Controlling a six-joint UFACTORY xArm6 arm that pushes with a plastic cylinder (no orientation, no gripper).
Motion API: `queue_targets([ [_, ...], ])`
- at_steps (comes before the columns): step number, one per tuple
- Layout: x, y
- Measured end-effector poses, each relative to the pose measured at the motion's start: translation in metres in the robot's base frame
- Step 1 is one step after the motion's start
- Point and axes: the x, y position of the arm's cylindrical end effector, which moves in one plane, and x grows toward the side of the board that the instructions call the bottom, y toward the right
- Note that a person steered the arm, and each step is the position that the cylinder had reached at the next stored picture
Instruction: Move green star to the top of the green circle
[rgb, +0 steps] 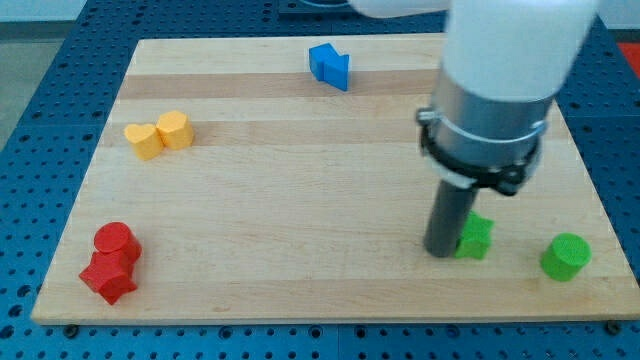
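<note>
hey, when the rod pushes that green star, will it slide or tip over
Probably slide: the green star sits low and flat on the smooth wooden board. It may spin, since my tip touches its left side and its edges look uneven. It seems rigid.

I am counting eight blocks lying on the board (300, 200), two of each colour. Two greens are sitting at the view's lower right: a green star (477, 238) and a green circle (566, 256). Two reds are huddling at the lower left: a red circle (115, 240) and a red star (108, 277). Two yellows (159, 134) are touching at the left. Two blues (329, 65) are touching at the top. I am carrying one rod, with my tip (441, 251) beside the star.
</note>
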Motion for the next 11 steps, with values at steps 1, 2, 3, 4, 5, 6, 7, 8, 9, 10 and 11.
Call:
queue_targets([
  [1, -0.008, 0.031],
  [2, -0.008, 0.036],
  [3, -0.008, 0.038],
  [4, -0.009, 0.044],
  [5, -0.009, 0.047],
  [6, -0.011, 0.055],
  [7, -0.011, 0.065],
  [8, -0.011, 0.067],
  [9, -0.011, 0.067],
  [10, -0.011, 0.079],
  [11, -0.011, 0.080],
])
